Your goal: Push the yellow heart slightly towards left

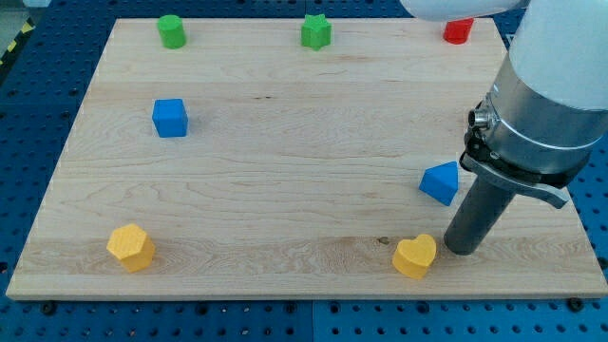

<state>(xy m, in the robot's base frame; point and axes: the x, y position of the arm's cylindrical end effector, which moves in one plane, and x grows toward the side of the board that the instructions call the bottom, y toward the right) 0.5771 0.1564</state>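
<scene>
The yellow heart (415,256) lies near the board's bottom edge, right of the middle. My tip (463,251) stands on the board just to the heart's right, close to it; I cannot tell if they touch. The rod rises from there to the arm's grey body at the view's right. A blue triangular block (441,181) sits just above the heart, to the left of the rod.
A yellow hexagon (130,247) lies at the bottom left. A blue cube (170,118) sits at the left. A green cylinder (171,30), a green star (315,31) and a red block (457,30) line the wooden board's (285,152) top edge.
</scene>
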